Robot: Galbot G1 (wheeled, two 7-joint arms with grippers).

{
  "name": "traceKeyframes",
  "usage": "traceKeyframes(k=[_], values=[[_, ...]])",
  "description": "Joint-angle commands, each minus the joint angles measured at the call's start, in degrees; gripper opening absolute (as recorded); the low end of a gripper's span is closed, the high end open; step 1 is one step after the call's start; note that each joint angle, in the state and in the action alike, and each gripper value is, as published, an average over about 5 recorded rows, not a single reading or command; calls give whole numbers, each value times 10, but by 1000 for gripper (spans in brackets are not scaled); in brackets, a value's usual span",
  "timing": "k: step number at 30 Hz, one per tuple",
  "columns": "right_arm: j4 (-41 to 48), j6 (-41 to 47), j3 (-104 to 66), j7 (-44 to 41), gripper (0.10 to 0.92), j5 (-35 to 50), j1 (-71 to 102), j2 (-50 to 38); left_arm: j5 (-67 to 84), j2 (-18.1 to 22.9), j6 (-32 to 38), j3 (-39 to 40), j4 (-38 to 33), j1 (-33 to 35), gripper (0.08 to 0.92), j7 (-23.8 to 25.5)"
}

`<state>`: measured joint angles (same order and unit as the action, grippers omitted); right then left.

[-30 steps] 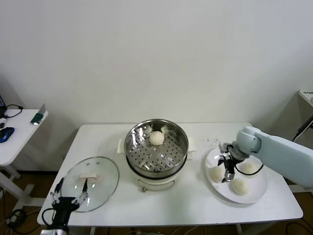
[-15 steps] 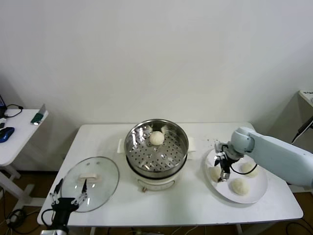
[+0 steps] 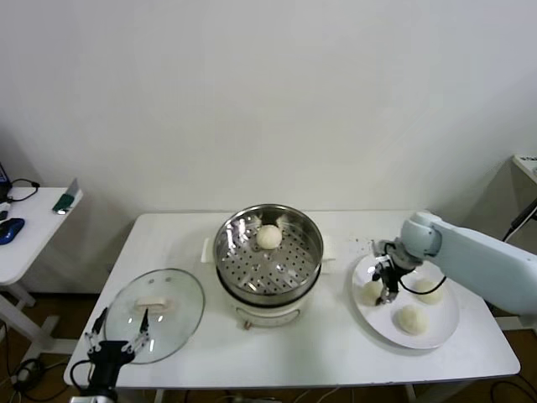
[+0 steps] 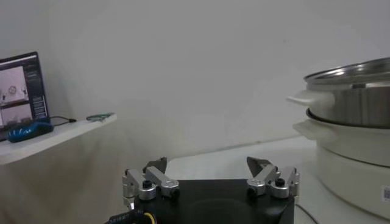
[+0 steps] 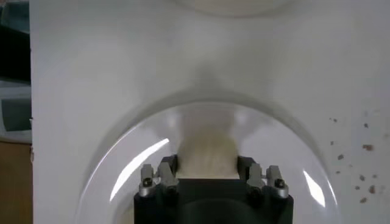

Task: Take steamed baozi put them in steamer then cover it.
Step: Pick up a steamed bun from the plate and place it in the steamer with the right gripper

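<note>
Right wrist view: the right gripper (image 5: pixel 207 167) has its jaws spread to either side of a bun (image 5: pixel 207 153), which sits between them on the white plate (image 5: pixel 286 146); whether they press the dough I cannot tell. In the head view that gripper (image 3: pixel 387 285) is down over the plate's (image 3: pixel 443 329) near-left part at the right end of the counter (image 3: pixel 327 344), with the bun (image 3: pixel 370 291) under it and two more buns (image 3: pixel 411 319) (image 3: pixel 430 290) lying apart on the same plate. A fourth bun (image 3: pixel 268 237) rests on the holed tray at the back of the steel steamer (image 3: pixel 268 256), which stands mid-counter with its top open. The glass lid (image 3: pixel 157 313) lies flat near the front left corner. The left gripper (image 3: pixel 117 344) waits low off that corner, jaws spread and holding nothing (image 4: pixel 210 178). The counter is white, set against a bare white wall. A second white table (image 3: pixel 25 235) stands off to the left with a dark blue object (image 3: pixel 8 229) on it.
</note>
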<state>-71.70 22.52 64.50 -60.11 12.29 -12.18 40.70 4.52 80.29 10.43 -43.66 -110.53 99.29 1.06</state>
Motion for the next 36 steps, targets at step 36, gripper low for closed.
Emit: traceKeyframes(k=[36], values=[[75, 103, 160, 59, 645, 278, -221, 405, -20, 5, -2, 27, -17, 11, 823, -1]])
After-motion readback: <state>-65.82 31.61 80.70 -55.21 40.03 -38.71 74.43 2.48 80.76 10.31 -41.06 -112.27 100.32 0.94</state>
